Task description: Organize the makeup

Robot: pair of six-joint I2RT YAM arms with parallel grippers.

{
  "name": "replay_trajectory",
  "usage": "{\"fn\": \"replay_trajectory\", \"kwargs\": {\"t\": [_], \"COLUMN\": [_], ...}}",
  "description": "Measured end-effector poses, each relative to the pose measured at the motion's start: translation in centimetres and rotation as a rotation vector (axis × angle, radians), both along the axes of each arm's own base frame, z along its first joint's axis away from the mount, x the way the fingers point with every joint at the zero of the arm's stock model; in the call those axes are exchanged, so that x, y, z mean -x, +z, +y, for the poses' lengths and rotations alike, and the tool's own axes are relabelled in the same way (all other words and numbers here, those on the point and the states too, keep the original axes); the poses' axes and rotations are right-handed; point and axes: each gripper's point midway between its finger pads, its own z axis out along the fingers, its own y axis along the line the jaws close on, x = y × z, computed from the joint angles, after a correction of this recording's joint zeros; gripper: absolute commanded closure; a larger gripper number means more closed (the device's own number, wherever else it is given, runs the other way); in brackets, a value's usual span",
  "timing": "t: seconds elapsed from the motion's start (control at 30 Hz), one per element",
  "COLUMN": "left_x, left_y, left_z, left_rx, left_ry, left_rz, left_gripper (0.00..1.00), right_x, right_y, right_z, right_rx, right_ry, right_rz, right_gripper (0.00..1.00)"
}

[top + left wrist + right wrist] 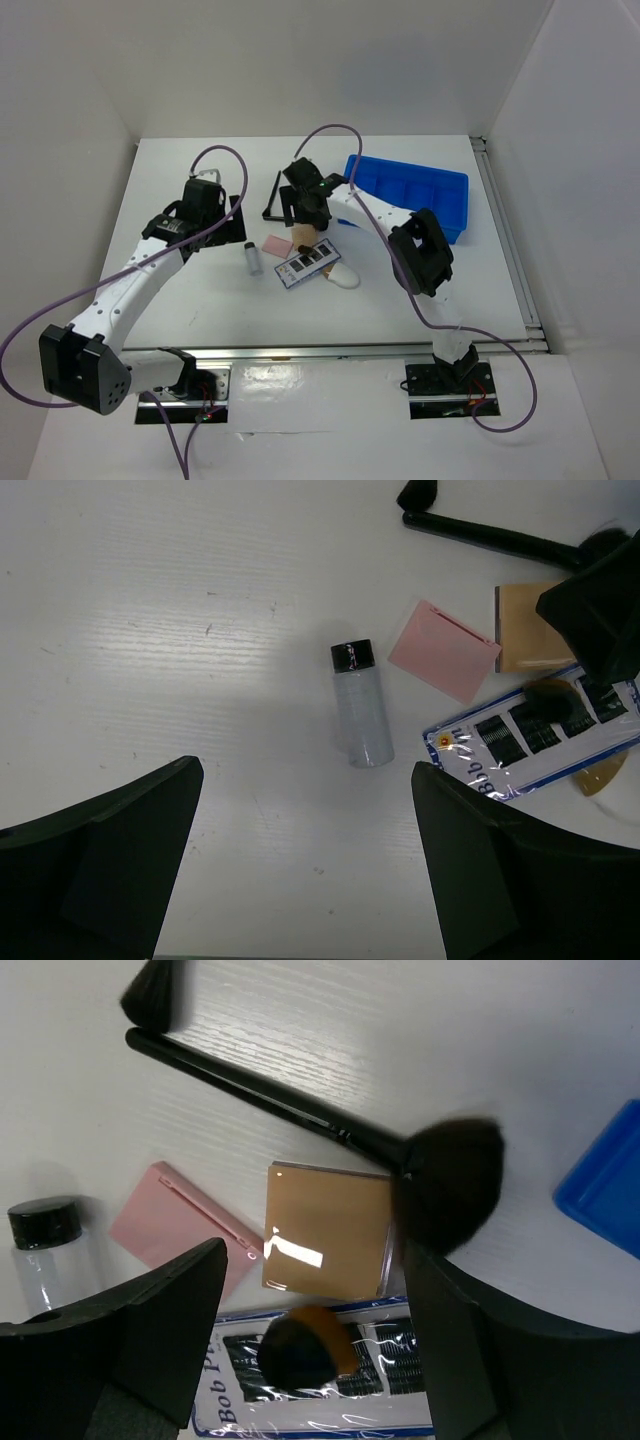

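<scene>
Tan pad (325,1230) = current target imo. It lies flat on the table (330,315) mid-cluster, and the right gripper (312,1260) hangs directly over it, jaws wide apart, nothing held. So step = early pick, grasp not yet made; every makeup item I can see sits on the table, none in the blue tray (458,210). Next move needs a straight descent + pinch on opposite pad edges, but the pad is thin & flat, so fingertips prob have to ride the tabletop to get purchase. Edges are crowded: pink pad (185,1230) is just beside it on one side, the big brush head (450,1180) overlaps the opposite top corner, and the blue-edged card (310,1400) printed "Bob…" w/ a stubby brush (300,1350) on it butts the near edge. Risk: dragging neighbours along. Clear vial (360,705) lies on its side just beside the pink pad, in line w/ the left gripper (305,780), which is spread wide & empty too. White sponge (343,277) sits at the card's end. Free room: bare table on the left arm's side. Tray is well apart to the right, and the route there passes over the brush.
</scene>
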Motion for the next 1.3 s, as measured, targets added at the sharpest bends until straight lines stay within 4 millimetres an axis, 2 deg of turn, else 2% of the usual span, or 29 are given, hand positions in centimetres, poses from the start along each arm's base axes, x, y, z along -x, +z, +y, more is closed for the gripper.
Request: {"fn": "replay_trajectory", "kwargs": {"t": [0.13,0.33,0.43,0.6,0.7,0.83,1.03,1.2,1.3], "left_x": [0.0,0.0,0.0,0.1,0.1,0.2,0.2,0.4,0.5], "left_y": [-0.1,-0.1,-0.1,-0.2,-0.2,-0.2,0.0,0.0,0.1], "left_z": [-0.2,-0.3,-0.3,-0.3,-0.3,-0.3,-0.3,-0.2,-0.2], "left_rx": [-0.001,0.002,0.002,0.002,0.003,0.004,0.006,0.005,0.005], "left_ry": [-0.006,-0.010,-0.011,-0.008,-0.006,-0.004,-0.003,-0.003,-0.003], "left_rz": [0.005,0.005,0.005,0.008,0.008,0.010,0.004,0.009,0.007], "left_gripper": [0.00,0.00,0.00,0.00,0.00,0.00,0.00,0.00,0.00], "right_x": [-0.3,0.1,1.9,6.9,9.2,10.8,10.6,9.2,9.3], "right_y": [0.7,0.6,0.3,0.8,1.2,1.2,0.4,-2.7,-4.1], "right_z": [0.2,-0.1,-1.3,-1.9,-0.4,1.9,2.9,3.0,3.0], "right_rx": [-0.010,-0.003,0.012,-0.008,-0.032,-0.068,-0.078,0.000,0.032], "right_ry": [-0.004,-0.006,0.001,0.070,0.138,0.199,0.171,0.097,0.078], "right_rz": [-0.010,-0.004,0.019,0.063,0.073,0.073,0.061,0.057,0.061], "right_gripper": [0.21,0.20,0.20,0.13,0.07,0.05,0.11,0.18,0.21]}}
